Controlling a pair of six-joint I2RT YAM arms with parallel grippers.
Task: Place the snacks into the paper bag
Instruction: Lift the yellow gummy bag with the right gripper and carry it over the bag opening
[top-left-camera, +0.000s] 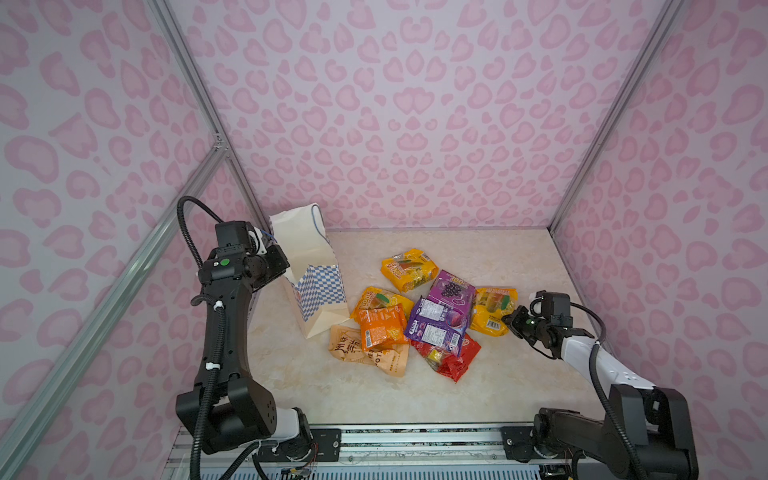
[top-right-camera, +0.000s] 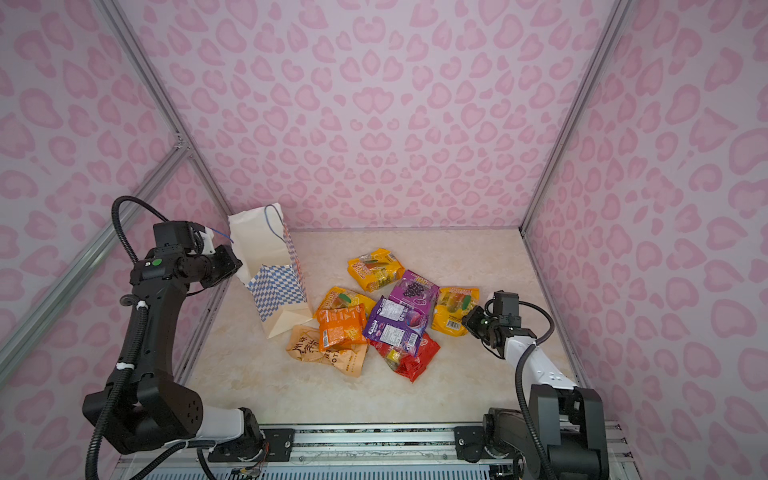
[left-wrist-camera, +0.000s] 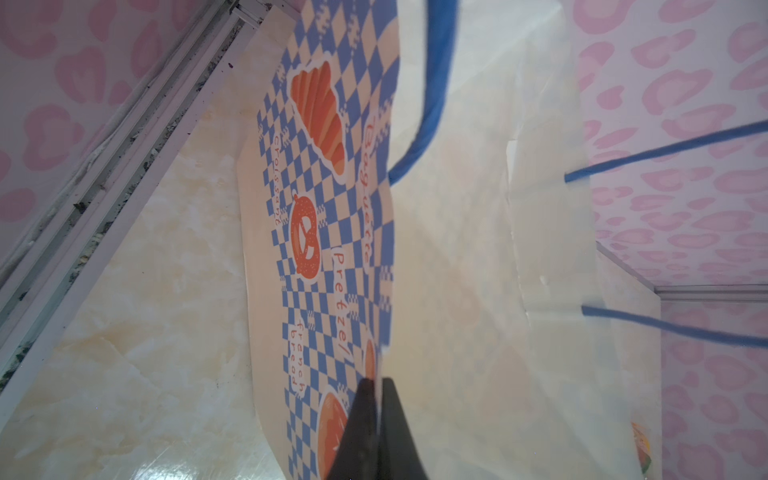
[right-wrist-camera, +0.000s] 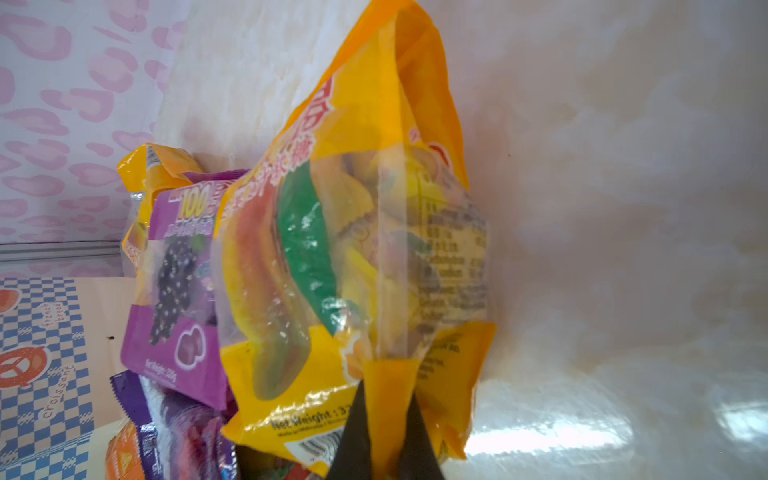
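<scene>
The left gripper (left-wrist-camera: 376, 388) was clamped on the rim of the bag (top-left-camera: 320, 286) at the desk's (top-left-camera: 478, 399) far-left corner. The right gripper (right-wrist-camera: 388, 386) pinched a yellow packet (right-wrist-camera: 332, 249) at the right edge of the mid-desk pile (top-left-camera: 415, 320).

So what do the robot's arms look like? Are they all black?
Mostly black. The left arm is chunky and black with a round green dot, white ties and a ribbed black cable looping over it. The right arm has a white middle part and its own ribbed cable. The left gripper and right gripper have pointy black fingers.
</scene>
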